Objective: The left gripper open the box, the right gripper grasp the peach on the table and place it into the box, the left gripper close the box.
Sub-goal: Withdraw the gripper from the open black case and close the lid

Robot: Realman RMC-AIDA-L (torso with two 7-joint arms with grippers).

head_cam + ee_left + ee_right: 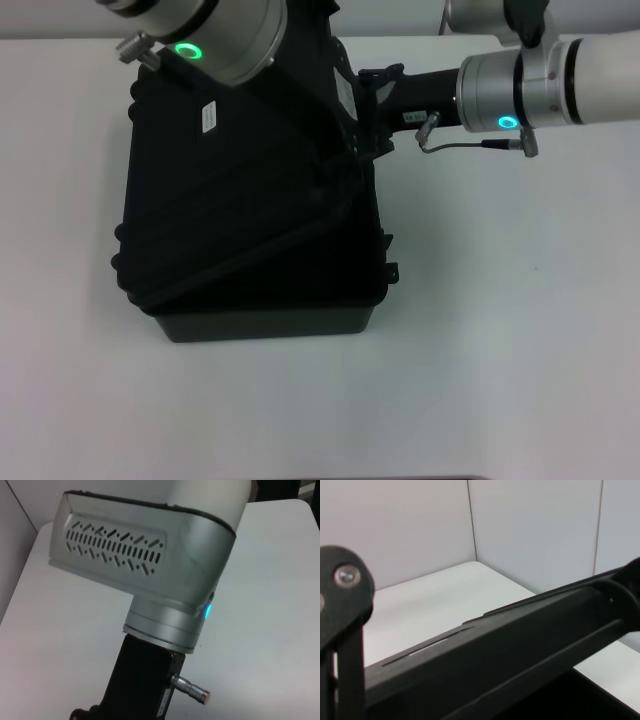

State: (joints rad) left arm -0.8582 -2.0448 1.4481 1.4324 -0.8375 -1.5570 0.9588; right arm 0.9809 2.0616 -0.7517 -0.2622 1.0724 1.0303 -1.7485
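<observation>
L gripper holding box (pixel 250 240) lid, R gripper (pixel 375 110) open at the box.

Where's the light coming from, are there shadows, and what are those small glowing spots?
Head view: soft, even light, only a faint shadow on the table beside the box; the green ring and cyan ring are lamps on the arms; the right gripper merges with the black lid. Left wrist view: the cyan ring glows on grey metal. Right wrist view: the box is a dark silhouette.

Black box (pixel 250 240) on white table (pixel 500 350), hinged lid partly raised, tilted.
</observation>
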